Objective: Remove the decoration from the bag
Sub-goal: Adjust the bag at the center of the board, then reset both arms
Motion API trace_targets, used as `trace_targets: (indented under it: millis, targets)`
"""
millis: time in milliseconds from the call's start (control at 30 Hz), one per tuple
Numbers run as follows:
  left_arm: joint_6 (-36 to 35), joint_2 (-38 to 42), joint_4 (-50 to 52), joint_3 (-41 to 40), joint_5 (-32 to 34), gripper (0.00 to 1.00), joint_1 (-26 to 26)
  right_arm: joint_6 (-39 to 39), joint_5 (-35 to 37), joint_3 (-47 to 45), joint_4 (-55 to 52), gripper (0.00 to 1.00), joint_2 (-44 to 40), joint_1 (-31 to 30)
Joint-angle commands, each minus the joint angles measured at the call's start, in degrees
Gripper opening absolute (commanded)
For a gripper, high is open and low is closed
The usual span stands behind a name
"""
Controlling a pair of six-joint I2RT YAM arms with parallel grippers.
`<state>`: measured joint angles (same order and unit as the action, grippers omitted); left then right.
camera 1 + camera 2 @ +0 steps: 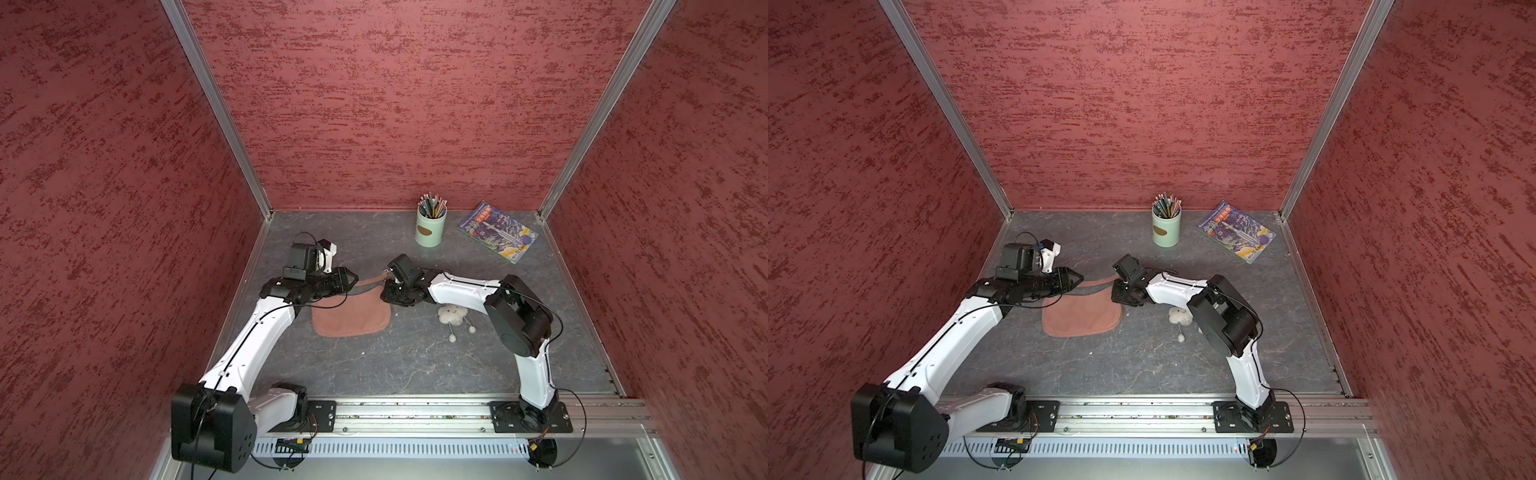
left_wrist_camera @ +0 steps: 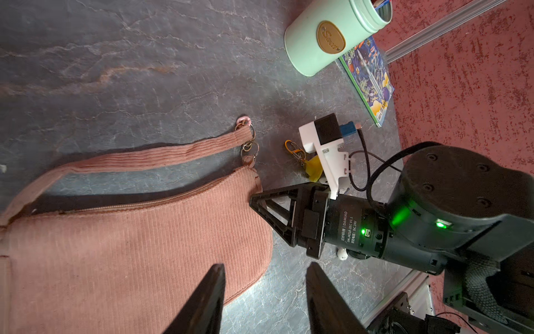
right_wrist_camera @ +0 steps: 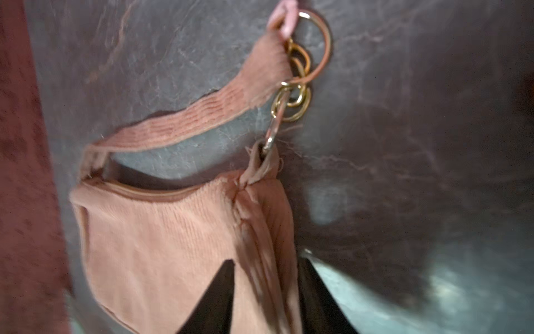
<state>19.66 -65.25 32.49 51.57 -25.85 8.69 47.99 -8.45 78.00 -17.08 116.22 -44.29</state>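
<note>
- The dusty-pink ribbed-fabric crescent bag (image 1: 351, 318) lies flat on the grey marbled table (image 1: 415, 365), about midway between the front and back edges and left of its middle. Its short strap curves toward the back edge.
- A white fluffy cloud-shaped plush charm with dangling bobble legs (image 1: 452, 315) lies on the table to the right of the bag, clear of it and partly under the right arm. It looks like the decoration, so the removal itself looks done.
- The gold metal rings and clasp at the strap's end (image 3: 297, 95) carry nothing extra in the right wrist view.
- The left wrist view shows a small orange snap clip (image 2: 293, 149) with a yellow tag (image 2: 314, 170) on the table just beside the bag's ring end. It does not seem attached to the bag.
- The right gripper (image 3: 266, 258) straddles a bunched fold at the bag's right end, jaws partly apart. I cannot tell whether it pinches the fabric.
- The left gripper (image 2: 265, 264) hangs over the bag, jaws moderately apart and holding nothing.
- What seems left is for both arms to move clear of the bag.
</note>
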Motion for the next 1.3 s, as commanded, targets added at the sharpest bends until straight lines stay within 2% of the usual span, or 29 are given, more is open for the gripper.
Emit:
trace_targets:
  millis: [0, 100, 200, 233, 300, 400, 467, 533, 600, 633, 767, 833, 900, 1000, 1067, 1133, 1267]
  targets:
    - [-0.3, 4.1, 0.2, -1.7, 2.0, 0.49, -3.0, -6.6, 5.4, -2.5, -4.2, 0.60, -7.8, 1.5]
    - [0.5, 7.7, -3.5, -4.0, 6.1, 0.51, -5.2, -12.5, 4.9, -6.2, -6.1, 0.69, -16.0, 5.1]
    - [-1.9, 13.2, -13.6, -10.0, 14.5, 0.56, -4.9, -16.3, 6.0, -13.5, -2.6, 0.72, -26.1, 12.1]
    - [-4.3, 15.2, -19.9, -13.3, 17.4, 0.62, -4.2, -18.5, 7.0, -16.6, 0.4, 0.74, -29.5, 15.2]
    - [-9.6, 17.3, -30.0, -18.8, 24.7, 0.97, -2.3, -26.5, 11.3, -23.6, 7.3, 0.80, -37.4, 19.8]
    - [-13.5, 14.5, -39.1, -23.1, 33.8, 1.00, -2.4, -43.2, 23.6, -33.3, 18.9, 0.91, -44.2, 23.6]
    - [-14.8, 9.8, -43.9, -24.7, 38.5, 1.00, -3.4, -48.0, 29.7, -37.7, 25.3, 0.92, -45.6, 27.5]
    - [-15.2, 4.8, -49.6, -25.7, 41.1, 1.00, -5.1, -49.3, 31.8, -42.0, 32.4, 0.93, -45.4, 31.2]
    - [-16.0, -0.8, -55.2, -26.6, 39.6, 1.00, -7.4, -50.0, 31.9, -46.8, 42.0, 0.93, -43.1, 33.9]
    - [-15.9, -3.4, -57.8, -26.8, 36.8, 1.00, -8.8, -49.5, 32.1, -48.3, 45.8, 0.94, -41.3, 34.8]
    - [-16.6, -13.0, -71.2, -27.5, 21.3, 1.00, -14.0, -49.5, 30.8, -53.0, 60.9, 0.98, -33.7, 36.4]
    - [-17.2, -16.7, -72.0, -26.4, 14.2, 1.00, -15.6, -49.1, 27.9, -54.6, 65.4, 0.98, -31.2, 37.4]
    - [-18.0, -19.3, -75.5, -26.8, 11.3, 1.00, -15.8, -48.5, 25.6, -55.2, 65.1, 0.98, -31.6, 38.4]
    - [-19.5, -20.2, -79.3, -28.5, 13.4, 1.00, -14.2, -49.1, 20.1, -57.4, 69.9, 0.99, -30.5, 39.5]
    - [-19.1, -23.3, -88.0, -31.5, 16.5, 1.00, -13.5, -49.6, 19.5, -59.3, 77.4, 0.99, -26.8, 39.8]
    - [-17.8, -22.5, -86.9, -31.8, 20.0, 1.00, -13.4, -48.3, 20.3, -57.9, 72.5, 0.98, -28.1, 40.2]
    - [-17.9, -22.2, -85.2, -31.0, 22.2, 1.00, -12.6, -47.7, 21.0, -56.6, 71.0, 0.98, -27.5, 40.6]
